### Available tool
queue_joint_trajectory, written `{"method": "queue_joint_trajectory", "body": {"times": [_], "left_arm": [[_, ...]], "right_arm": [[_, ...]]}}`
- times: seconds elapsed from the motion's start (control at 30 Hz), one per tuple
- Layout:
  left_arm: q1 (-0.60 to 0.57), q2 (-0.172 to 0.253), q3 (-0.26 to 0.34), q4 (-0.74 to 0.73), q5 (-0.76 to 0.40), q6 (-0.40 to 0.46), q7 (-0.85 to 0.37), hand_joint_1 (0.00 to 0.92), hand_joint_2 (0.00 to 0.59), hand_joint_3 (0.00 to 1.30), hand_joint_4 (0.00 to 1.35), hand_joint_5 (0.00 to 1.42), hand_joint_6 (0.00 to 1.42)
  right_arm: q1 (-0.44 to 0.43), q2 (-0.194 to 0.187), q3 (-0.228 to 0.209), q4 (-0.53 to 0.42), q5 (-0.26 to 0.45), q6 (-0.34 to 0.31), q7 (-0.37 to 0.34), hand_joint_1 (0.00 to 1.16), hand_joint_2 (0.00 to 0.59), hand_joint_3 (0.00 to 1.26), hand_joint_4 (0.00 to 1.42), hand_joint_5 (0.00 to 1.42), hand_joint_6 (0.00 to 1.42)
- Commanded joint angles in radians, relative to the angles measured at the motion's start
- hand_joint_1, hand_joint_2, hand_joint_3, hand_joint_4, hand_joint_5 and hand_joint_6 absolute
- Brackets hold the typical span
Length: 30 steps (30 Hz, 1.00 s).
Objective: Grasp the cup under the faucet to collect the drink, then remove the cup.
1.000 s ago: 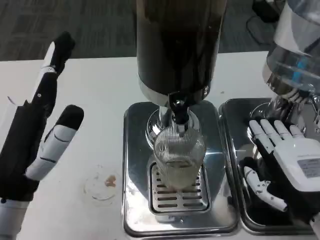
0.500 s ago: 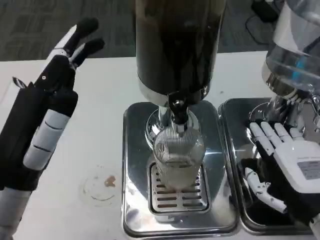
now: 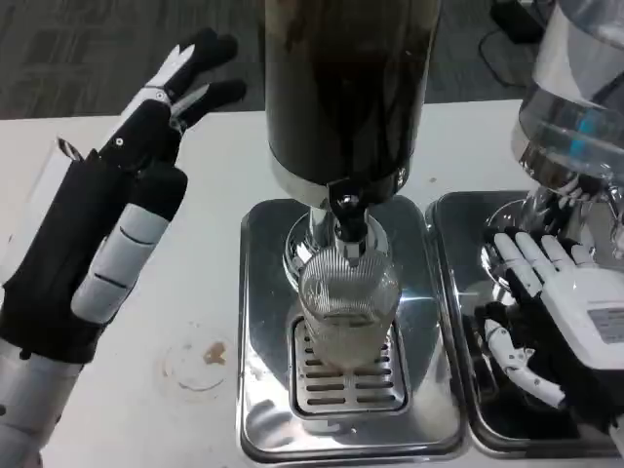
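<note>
Both of my hands hold nothing. One ribbed clear glass cup (image 3: pixel 348 310) stands on the slotted metal drip grate (image 3: pixel 343 382) directly under the black faucet (image 3: pixel 347 216) of the dark drink dispenser (image 3: pixel 346 83) (some pale liquid sits inside). My left hand (image 3: pixel 112 219) hovers open, well apart to the cup's left — fingers extended. My right hand (image 3: pixel 554 317) rests open over the neighbouring steel tray (image 3: pixel 466 322) — fingers spread.

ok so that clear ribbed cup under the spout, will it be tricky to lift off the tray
The clear ribbed glass cup looks rigid, and its ribs may help the grip. It holds some pale liquid, so it probably has some weight and could slosh if tilted. Standing tall on the slotted metal drip grate, it might tip if nudged sideways.
</note>
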Motion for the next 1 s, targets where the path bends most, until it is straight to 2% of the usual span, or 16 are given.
{"method": "queue_joint_trajectory", "body": {"times": [0.03, 0.23, 0.5, 0.67, 0.8, 1.0], "left_arm": [[-0.007, 0.017, 0.016, -0.008, -0.040, 0.024, -0.056, 0.000, 0.184, 0.04, 0.00, 0.08, 0.02], [-0.014, 0.033, 0.029, -0.023, -0.075, 0.045, -0.118, 0.000, 0.184, 0.06, 0.00, 0.10, 0.03], [0.017, 0.077, 0.052, -0.087, -0.127, 0.089, -0.204, 0.000, 0.185, 0.06, 0.00, 0.12, 0.06], [0.041, 0.082, 0.041, -0.109, -0.161, 0.132, -0.251, 0.000, 0.190, 0.06, 0.00, 0.12, 0.06], [-0.006, 0.082, 0.037, -0.062, -0.159, 0.164, -0.276, 0.000, 0.224, 0.09, 0.00, 0.15, 0.09], [-0.166, 0.061, -0.011, 0.053, -0.162, 0.190, -0.346, 0.000, 0.218, 0.11, 0.00, 0.15, 0.08]], "right_arm": [[0.000, 0.017, 0.007, -0.016, 0.000, 0.013, 0.015, 0.00, 0.526, 0.00, 0.00, 0.00, 0.00], [-0.022, 0.028, 0.021, -0.002, -0.016, 0.015, 0.011, 0.00, 0.526, 0.00, 0.00, 0.00, 0.00], [-0.036, 0.032, 0.034, -0.001, -0.018, 0.020, 0.025, 0.00, 0.526, 0.00, 0.00, 0.00, 0.00], [-0.035, 0.036, 0.033, 0.003, -0.017, 0.031, 0.023, 0.00, 0.525, 0.00, 0.00, 0.00, 0.00], [-0.022, 0.042, 0.033, -0.009, -0.019, 0.041, 0.017, 0.00, 0.524, 0.00, 0.00, 0.00, 0.00], [-0.002, 0.063, 0.036, -0.035, -0.035, 0.069, 0.013, 0.00, 0.524, 0.00, 0.00, 0.00, 0.00]]}}
